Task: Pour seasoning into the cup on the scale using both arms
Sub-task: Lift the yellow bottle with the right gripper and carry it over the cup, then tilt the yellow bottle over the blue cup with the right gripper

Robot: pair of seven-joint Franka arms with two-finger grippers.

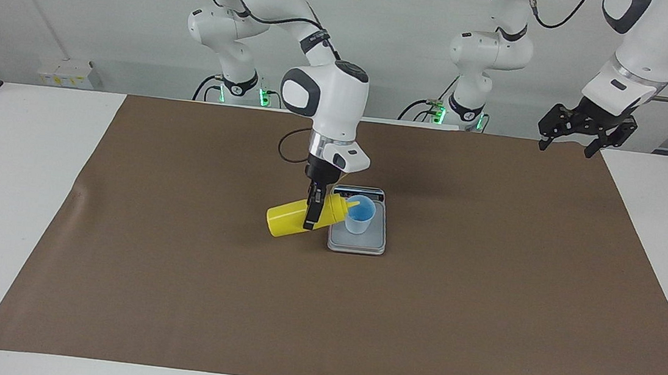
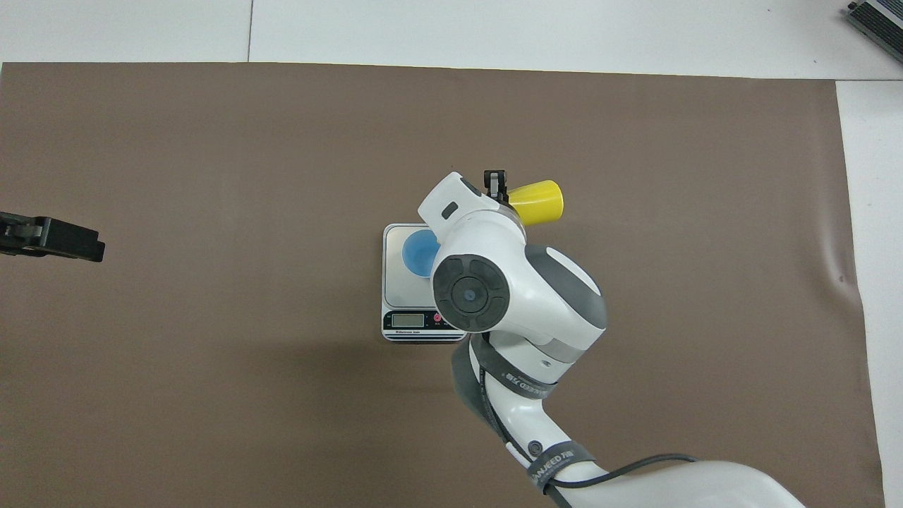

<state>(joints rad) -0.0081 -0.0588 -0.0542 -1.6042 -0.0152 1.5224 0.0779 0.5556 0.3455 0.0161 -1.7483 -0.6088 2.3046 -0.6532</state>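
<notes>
My right gripper [image 1: 313, 212] is shut on the yellow seasoning bottle [image 1: 291, 219], holding it tipped almost level. The bottle's nozzle points into the mouth of the pale blue cup [image 1: 360, 216]. The cup stands on the silver-grey scale [image 1: 357, 243]. In the overhead view the right arm covers part of the cup [image 2: 416, 252] and the scale [image 2: 398, 289]; the bottle's base [image 2: 540, 202] sticks out beside the right gripper [image 2: 498, 192]. My left gripper [image 1: 584, 137] is open and empty, raised over the mat's edge at the left arm's end; it also shows in the overhead view [image 2: 53, 238].
A brown mat [image 1: 321, 321] covers most of the white table [image 1: 16, 181]. A power strip [image 1: 66, 72] lies by the wall at the right arm's end. A grey device [image 2: 878, 17] sits at the table's corner farthest from the robots.
</notes>
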